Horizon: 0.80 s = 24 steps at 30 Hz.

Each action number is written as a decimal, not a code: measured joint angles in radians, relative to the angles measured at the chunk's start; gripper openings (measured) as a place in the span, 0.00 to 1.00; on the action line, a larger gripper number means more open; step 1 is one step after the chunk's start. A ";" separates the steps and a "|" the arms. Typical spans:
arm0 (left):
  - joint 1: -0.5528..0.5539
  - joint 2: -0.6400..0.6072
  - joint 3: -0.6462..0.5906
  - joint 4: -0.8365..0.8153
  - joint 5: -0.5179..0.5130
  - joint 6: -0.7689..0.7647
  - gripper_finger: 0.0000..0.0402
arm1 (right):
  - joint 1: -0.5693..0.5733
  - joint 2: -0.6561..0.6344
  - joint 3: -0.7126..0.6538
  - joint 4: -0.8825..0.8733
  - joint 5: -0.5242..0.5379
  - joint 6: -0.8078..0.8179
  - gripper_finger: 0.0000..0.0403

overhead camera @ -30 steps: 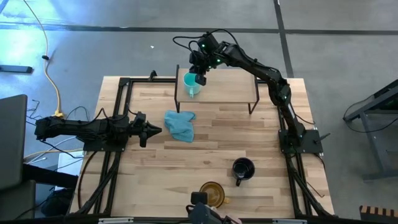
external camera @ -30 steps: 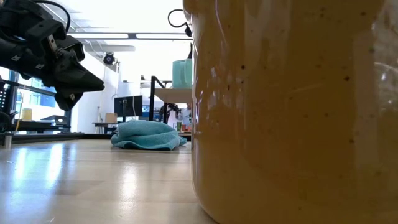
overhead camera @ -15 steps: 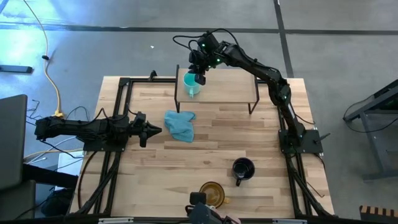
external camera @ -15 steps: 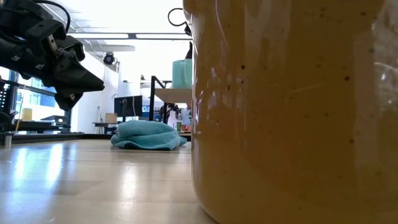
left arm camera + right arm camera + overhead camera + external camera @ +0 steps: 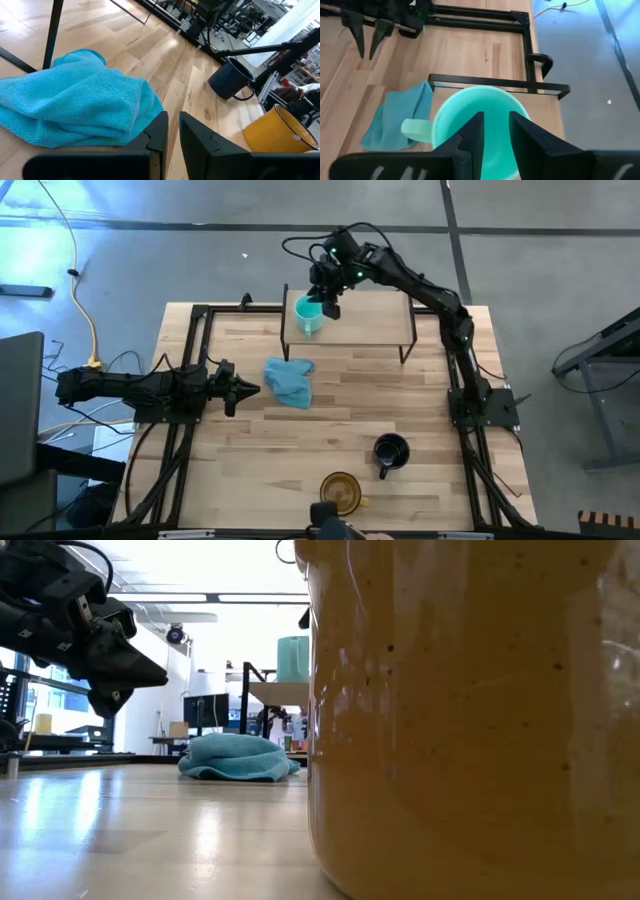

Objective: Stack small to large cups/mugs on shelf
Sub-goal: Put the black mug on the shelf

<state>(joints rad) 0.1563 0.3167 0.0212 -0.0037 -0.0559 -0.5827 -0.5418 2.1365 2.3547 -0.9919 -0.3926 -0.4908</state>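
- The left end effector (image 5: 250, 389) hangs over the left side of the table (image 5: 420, 410), level with the cloth. Its fingers stand nearly together with a thin gap between them and grip nothing (the left wrist view shows this best).
- The blue-teal cloth (image 5: 289, 380) lies crumpled on the table just past those fingertips, in front of the shelf's left end.
- The turquoise mug (image 5: 308, 316) stands upright on the left end of the shelf (image 5: 370, 320), a light-wood board on thin black legs at the far edge of the table.
- The right end effector (image 5: 328, 308) sits just above the turquoise mug, at its right rim. In the right wrist view its two fingers (image 5: 470, 135) stand slightly apart over the mug's open mouth (no squeeze on the wall shows), so it is open and has let go of the mug.
- The amber-brown mug (image 5: 341, 490) stands on the near edge of the table, around the middle; in the low view it fills most of the picture.
- The black mug (image 5: 391, 450) stands upright on the table to the right of the amber-brown mug and a little farther in, well apart from the shelf, with its handle toward the near edge.
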 joint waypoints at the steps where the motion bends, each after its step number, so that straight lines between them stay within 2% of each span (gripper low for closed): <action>1: 0.000 0.000 0.000 0.000 0.000 -0.001 0.09 | 0.000 -0.011 0.000 -0.003 0.000 0.000 0.21; 6: 0.000 0.000 0.000 0.000 0.011 -0.007 0.09 | 0.004 -0.073 0.001 -0.093 0.000 0.000 0.21; 13: 0.000 0.000 0.000 0.000 0.011 -0.007 0.09 | 0.024 -0.160 0.002 -0.321 -0.016 -0.008 0.21; 19: 0.000 0.000 0.000 0.002 0.037 -0.012 0.09 | 0.049 -0.213 0.002 -0.453 -0.111 0.035 0.21; 24: 0.000 0.000 0.000 0.028 0.109 -0.056 0.09 | 0.075 -0.248 0.002 -0.510 -0.193 0.063 0.21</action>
<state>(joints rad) 0.1564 0.3168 0.0210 0.0240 0.0532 -0.6385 -0.4671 1.8881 2.3562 -1.5019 -0.5858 -0.4277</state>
